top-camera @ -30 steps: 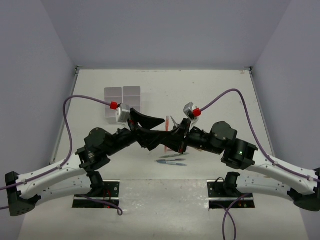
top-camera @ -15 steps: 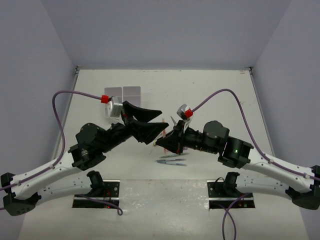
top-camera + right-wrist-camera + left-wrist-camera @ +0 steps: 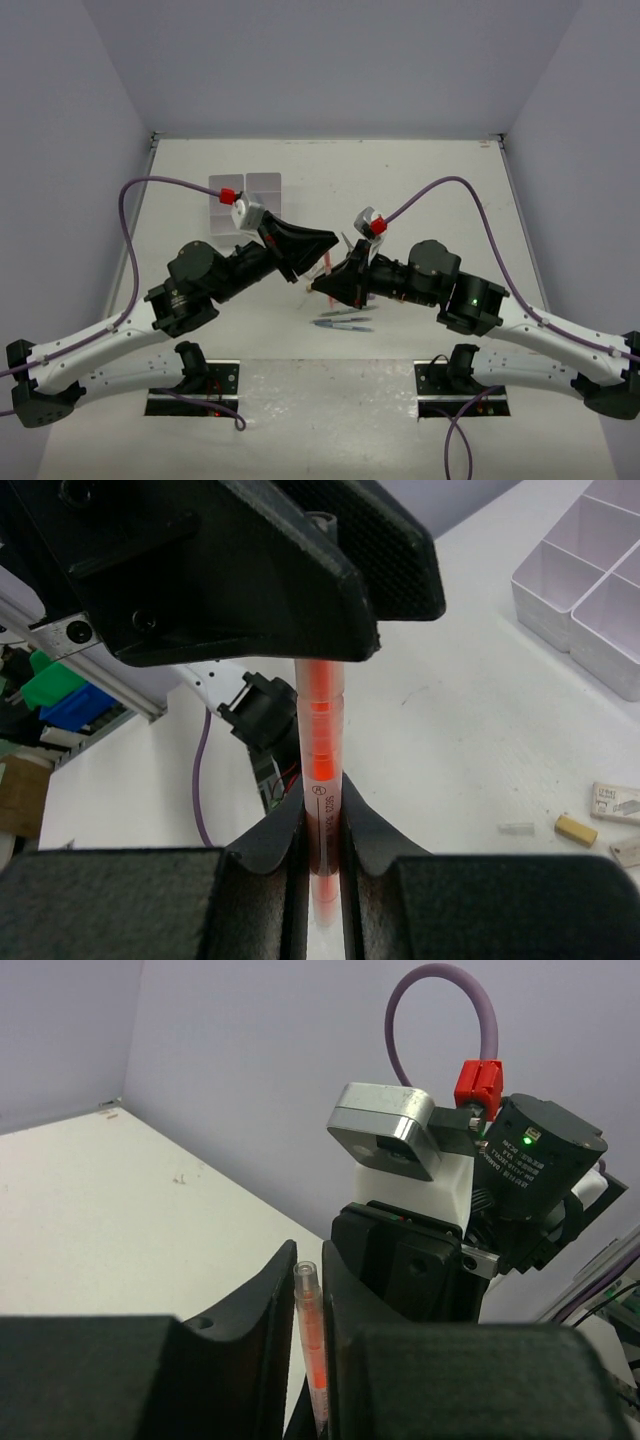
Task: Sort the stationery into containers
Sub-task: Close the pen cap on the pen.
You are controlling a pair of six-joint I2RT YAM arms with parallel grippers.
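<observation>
A thin red pen is held in the air between both arms, above the middle of the table. My right gripper is shut on its lower part. My left gripper is shut on its upper end, the clear tip of the red pen poking out between the fingers. In the top view the left gripper and right gripper meet tip to tip around the red pen. The white containers stand at the back left, and a corner of the containers shows in the right wrist view.
Three thin pens lie on the table just in front of the grippers. A white eraser, a small tan piece and a tiny clear cap lie on the table right of the held pen. Walls enclose the table.
My left gripper, wide open before, has swung onto the pen's upper end and closed on it. The right gripper has kept its grip and barely moved over the last half second.
</observation>
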